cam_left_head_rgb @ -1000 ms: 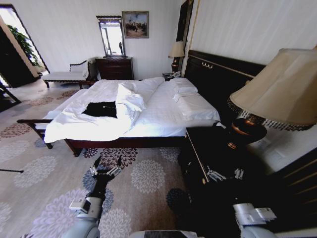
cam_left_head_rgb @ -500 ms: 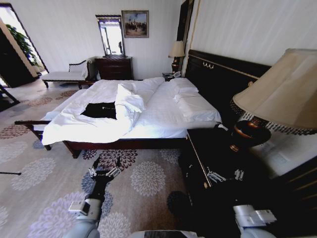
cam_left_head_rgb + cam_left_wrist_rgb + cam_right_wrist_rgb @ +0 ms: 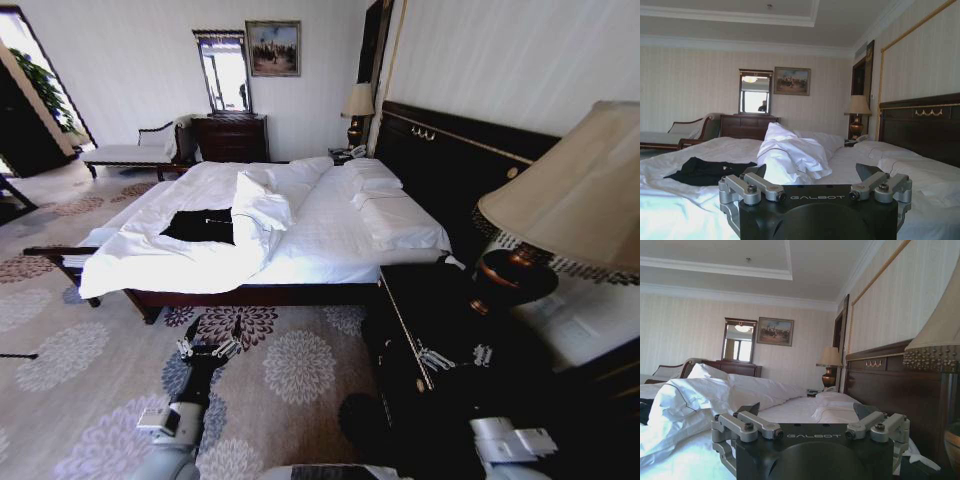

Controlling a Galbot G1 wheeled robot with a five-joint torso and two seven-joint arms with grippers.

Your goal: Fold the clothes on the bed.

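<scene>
The black T-shirt lies spread on the white bed, near the foot end on the side away from the headboard, just beside the bunched-up duvet. Both arms are held low in front of the robot, well apart from the bed: the left gripper over the flowered carpet, the right gripper over the dark nightstand, each with its fingers spread and nothing between them. The shirt looks light and limp (it will sag and drag once lifted), so a hem corner or a shoulder seam seems the best place to pinch it, ideally one at each side so it stays flat.
</scene>
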